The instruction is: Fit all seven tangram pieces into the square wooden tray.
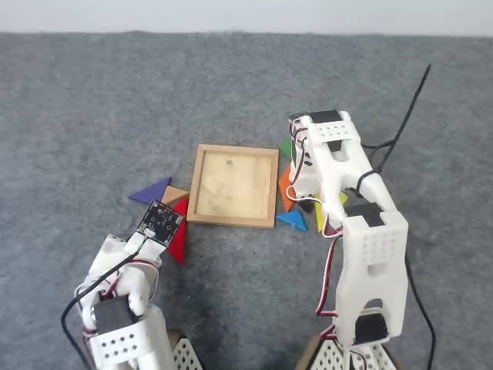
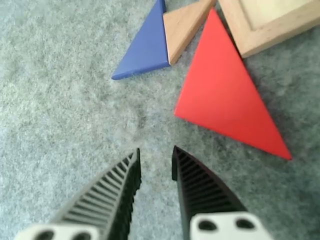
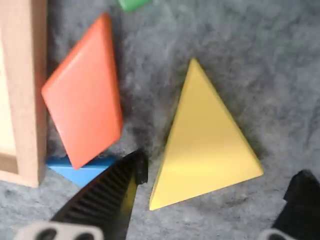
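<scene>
The square wooden tray lies in the middle of the grey carpet with nothing in it. At its left lie a dark blue triangle, a plain wooden piece and a red triangle. My left gripper hovers just short of the red triangle, jaws a little apart, nothing between them. On the tray's right are an orange parallelogram, a yellow triangle, a light blue triangle and a green piece. My right gripper is open, astride the yellow triangle's near edge.
Grey carpet covers the whole table, with bare room behind the tray and at far left and right. Both arm bases stand at the front edge. A black cable runs off to the back right.
</scene>
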You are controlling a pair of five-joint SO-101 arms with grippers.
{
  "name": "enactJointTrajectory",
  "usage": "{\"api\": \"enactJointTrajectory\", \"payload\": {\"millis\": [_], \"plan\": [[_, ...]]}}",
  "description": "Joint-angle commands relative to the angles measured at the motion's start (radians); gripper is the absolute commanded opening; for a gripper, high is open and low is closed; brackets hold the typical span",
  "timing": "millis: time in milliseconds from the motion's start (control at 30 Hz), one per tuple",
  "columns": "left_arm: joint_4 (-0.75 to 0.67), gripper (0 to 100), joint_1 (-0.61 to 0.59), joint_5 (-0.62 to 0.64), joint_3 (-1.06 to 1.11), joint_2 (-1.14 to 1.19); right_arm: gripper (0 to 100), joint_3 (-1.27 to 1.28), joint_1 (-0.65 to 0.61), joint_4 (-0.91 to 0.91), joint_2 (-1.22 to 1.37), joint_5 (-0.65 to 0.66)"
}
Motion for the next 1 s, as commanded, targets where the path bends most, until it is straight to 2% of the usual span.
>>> {"api": "enactJointTrajectory", "payload": {"millis": [0,100,267,500,733,833,967], "plan": [[0.000,11,-0.008,-0.006,-0.013,-0.018,40.0,-0.009,0.016,-0.019,0.004,0.054],[0.000,11,-0.008,-0.006,-0.013,-0.018,32.3,-0.040,0.021,-0.012,0.010,0.130],[0.000,11,-0.008,-0.006,-0.013,-0.018,24.3,-0.035,0.038,-0.010,0.010,0.117],[0.000,11,-0.008,-0.006,-0.013,-0.018,25.1,-0.035,0.042,0.013,0.010,0.054],[0.000,11,-0.008,-0.006,-0.013,-0.018,44.6,-0.035,0.038,0.085,0.016,0.003],[0.000,11,-0.008,-0.006,-0.013,-0.018,41.8,-0.035,0.036,0.090,0.050,-0.055],[0.000,11,-0.008,-0.006,-0.013,-0.018,32.2,-0.043,0.042,0.087,0.065,-0.061]]}}
